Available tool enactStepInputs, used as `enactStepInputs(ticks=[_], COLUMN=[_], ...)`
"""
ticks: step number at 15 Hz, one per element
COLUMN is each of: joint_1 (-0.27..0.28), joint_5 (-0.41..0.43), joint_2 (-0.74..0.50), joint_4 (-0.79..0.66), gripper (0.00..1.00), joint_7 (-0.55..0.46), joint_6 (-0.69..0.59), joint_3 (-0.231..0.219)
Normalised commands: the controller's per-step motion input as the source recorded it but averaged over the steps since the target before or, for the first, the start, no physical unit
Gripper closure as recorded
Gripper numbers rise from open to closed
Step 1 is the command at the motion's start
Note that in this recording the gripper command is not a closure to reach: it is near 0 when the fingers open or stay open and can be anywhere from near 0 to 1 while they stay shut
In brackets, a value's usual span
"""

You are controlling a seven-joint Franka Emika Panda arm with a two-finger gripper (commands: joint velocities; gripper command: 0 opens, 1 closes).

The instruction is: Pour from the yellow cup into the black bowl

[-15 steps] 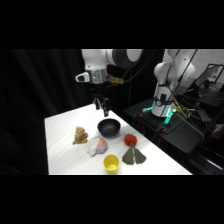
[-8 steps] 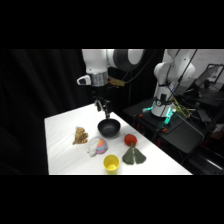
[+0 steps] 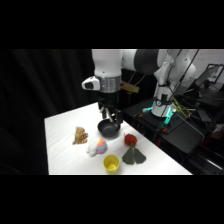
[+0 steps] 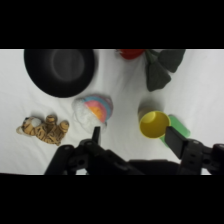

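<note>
You're at the approach step: the gripper [image 3: 112,116] hangs above the gap between the egg toy and the cup, fingers spread and holding nothing. The cup [image 4: 154,124] stands upright near the table's [image 3: 65,145] front edge, untouched. Next, move across and down to straddle its rim. The egg toy [image 4: 95,109] sits just beside your path; the green fan [image 4: 159,70], red thing [image 3: 130,139] and tiger toy [image 4: 44,127] lie clear.
</note>
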Motion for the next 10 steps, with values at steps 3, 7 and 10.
enactStepInputs(ticks=[3,7,10], joint_1=[0.199,0.125,0.027], joint_5=[-0.206,-0.117,0.019], joint_2=[0.36,0.40,0.33], joint_4=[0.45,0.41,0.25], gripper=[0.00,0.00,0.00], joint_7=[0.32,0.14,-0.01], joint_6=[-0.02,0.12,0.24], joint_3=[0.106,0.023,-0.035])
